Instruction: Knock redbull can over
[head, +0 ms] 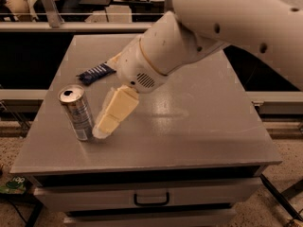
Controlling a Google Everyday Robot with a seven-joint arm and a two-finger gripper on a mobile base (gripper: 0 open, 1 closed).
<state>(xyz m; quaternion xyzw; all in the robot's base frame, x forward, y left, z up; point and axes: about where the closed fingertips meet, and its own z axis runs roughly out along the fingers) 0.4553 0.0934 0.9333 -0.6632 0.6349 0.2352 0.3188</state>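
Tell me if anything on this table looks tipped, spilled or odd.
Nothing stands out. The slim silver-and-blue metal can stands upright on the grey table, unspilled; the robot's hand is raised beside it; a flat dark blue wrapper lies behind.

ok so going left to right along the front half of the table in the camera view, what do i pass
redbull can → hand, raised over the table near the can's upper part → right half of the table
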